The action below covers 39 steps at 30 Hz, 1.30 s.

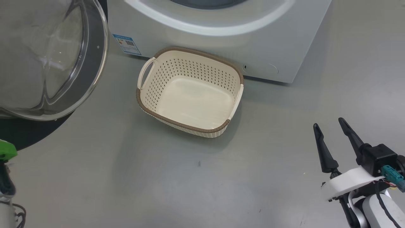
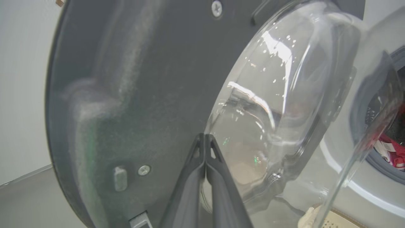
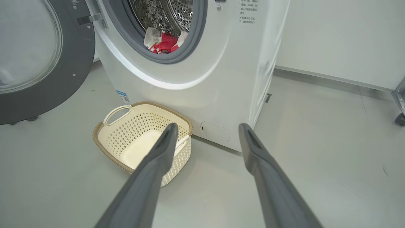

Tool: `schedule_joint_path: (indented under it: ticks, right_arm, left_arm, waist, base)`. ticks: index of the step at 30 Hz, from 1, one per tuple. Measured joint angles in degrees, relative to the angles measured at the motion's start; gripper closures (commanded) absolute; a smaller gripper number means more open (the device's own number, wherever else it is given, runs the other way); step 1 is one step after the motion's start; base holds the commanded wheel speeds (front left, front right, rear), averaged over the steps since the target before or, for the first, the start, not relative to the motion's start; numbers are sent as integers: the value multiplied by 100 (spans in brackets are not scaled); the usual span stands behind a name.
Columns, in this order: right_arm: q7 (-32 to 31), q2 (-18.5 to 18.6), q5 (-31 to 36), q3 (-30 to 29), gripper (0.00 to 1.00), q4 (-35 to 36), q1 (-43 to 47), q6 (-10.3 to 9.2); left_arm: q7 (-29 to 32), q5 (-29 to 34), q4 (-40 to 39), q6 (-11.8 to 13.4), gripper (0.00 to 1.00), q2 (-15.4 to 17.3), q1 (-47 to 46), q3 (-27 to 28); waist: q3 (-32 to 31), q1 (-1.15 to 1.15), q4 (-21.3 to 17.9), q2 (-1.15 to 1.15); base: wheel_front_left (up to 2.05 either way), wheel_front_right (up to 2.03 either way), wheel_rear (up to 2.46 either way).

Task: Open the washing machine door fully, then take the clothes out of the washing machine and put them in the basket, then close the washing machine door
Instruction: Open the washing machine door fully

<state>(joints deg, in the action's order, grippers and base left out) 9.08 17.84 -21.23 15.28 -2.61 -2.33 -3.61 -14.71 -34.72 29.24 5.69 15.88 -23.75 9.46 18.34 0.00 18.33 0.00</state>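
Two pincers, two jobs: the left pincer (image 2: pixel 205 139), pressed shut and empty, points at the inner face of the washing machine door (image 2: pixel 126 95), probably to push it wide. The right pincer (image 3: pixel 208 129) gapes empty at lower centre. The clothes (image 3: pixel 163 44) lie inside the washing machine (image 3: pixel 205 79), upper left, and the basket (image 3: pixel 126 133) waits below on bare grey floor (image 3: pixel 316 142).

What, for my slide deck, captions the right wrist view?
Open right gripper facing empty cream perforated basket before white washing machine holding red clothes.
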Motion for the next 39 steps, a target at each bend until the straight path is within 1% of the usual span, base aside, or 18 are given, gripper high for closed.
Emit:
schedule_joint_path:
  ticks: [13, 18, 24, 27, 37, 39]
  right_arm:
    - [193, -330, -134, 33, 0, -347, -6, 1]
    - [289, -408, -183, 16, 0, -448, 23, -1]
    - [339, -513, -291, -19, 0, -541, 142, -4]
    - [344, -535, -296, -21, 0, -568, 209, -5]
    - [385, -595, -330, -31, 0, -572, 415, -15]
    - [385, -598, -330, -43, 0, -564, 438, -58]
  left_arm:
    - [0, 494, -64, -298, 100, -107, 493, -569]
    - [0, 566, -132, -408, 100, -261, 761, -798]
    - [0, 612, -250, -552, 100, -420, 1130, -1027]
    - [0, 630, -312, -559, 100, -455, 1241, -1083]
    - [0, 678, -731, -659, 100, -751, 1660, -1325]
    - [0, 722, -794, -716, 100, -831, 1717, -1417]
  waist:
    - [-720, 0, -175, 0]
    - [-1025, 0, -308, 0]
    - [-1434, 0, -542, 0]
    - [-1536, 0, -618, 0]
    - [-1883, -1, -1063, 0]
    - [-1922, 0, -1142, 0]
  base:
    - [0, 0, 0]
    - [0, 0, 0]
    - [0, 0, 0]
    - [0, 0, 0]
    - [0, 0, 0]
    - [0, 0, 0]
